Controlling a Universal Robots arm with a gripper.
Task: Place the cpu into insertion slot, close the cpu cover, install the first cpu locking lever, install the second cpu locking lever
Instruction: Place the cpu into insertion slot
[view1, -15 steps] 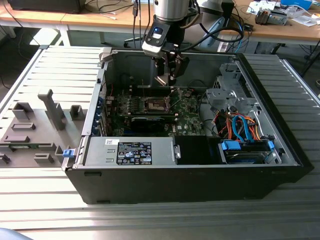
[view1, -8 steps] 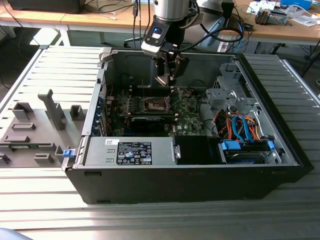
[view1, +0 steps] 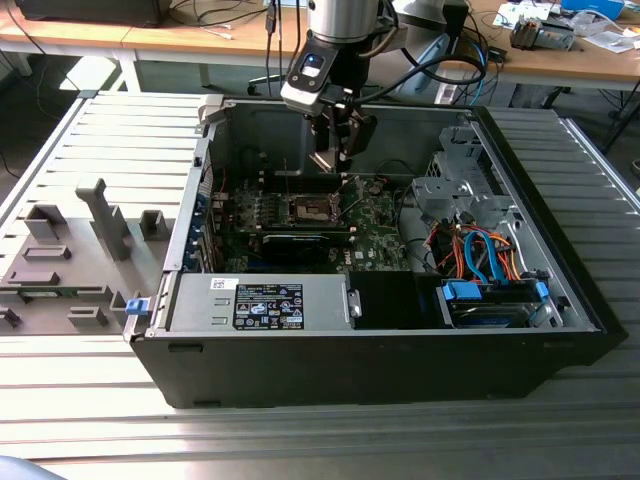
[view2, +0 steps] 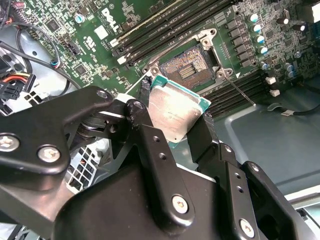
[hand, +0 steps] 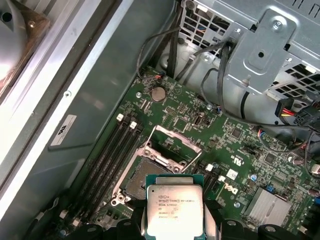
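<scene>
I am pinching the cpu by 2 opposite edges, my gripper about half open around it and hovering at upper centre of the exterior view, above the uncovered insertion slot. It is likely light, stiff, slippery and fragile underneath, so I am gripping the edges only.

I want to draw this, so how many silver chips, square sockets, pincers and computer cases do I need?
silver chip: 1
square socket: 1
pincer: 1
computer case: 1
Total: 4
</scene>
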